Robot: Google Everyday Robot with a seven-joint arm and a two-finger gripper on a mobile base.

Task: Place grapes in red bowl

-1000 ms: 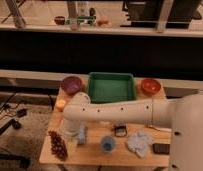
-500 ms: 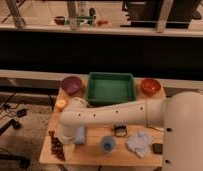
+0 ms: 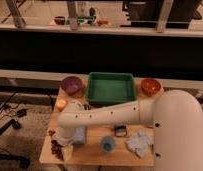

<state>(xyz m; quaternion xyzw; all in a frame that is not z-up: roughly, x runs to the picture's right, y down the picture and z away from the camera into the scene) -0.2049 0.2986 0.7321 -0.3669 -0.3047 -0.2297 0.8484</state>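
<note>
A bunch of dark reddish-purple grapes (image 3: 55, 147) lies at the front left corner of a light wooden table (image 3: 95, 152), close to the edge. Only part of the bunch shows; the rest is hidden behind the end of the robot's arm.

The gripper (image 3: 63, 150) is lowered right at the grapes, at their right side and low over the tabletop. It points downward and is mostly covered by the wrist above it. It is spread open, but whether it is already touching the fruit cannot be told.

The thick white arm (image 3: 112, 114) reaches in from the large rounded body at the lower right. It crosses the table toward the left, then bends down at the left front corner.

Just right of the wrist stands a pale blue object (image 3: 79, 135). Farther right along the front are a small blue cup (image 3: 107, 144), a small dark object (image 3: 119, 131) and a crumpled pale cloth (image 3: 140, 142).

An orange carrot (image 3: 61, 104) lies near the left edge, behind the grapes.

Along the back of the table, from left to right, sit a purple bowl (image 3: 72, 84), a green rectangular tray (image 3: 91, 89) and the red bowl (image 3: 150, 86). The red bowl is at the far right corner, well apart from the grapes and diagonally across the table from them.
</note>
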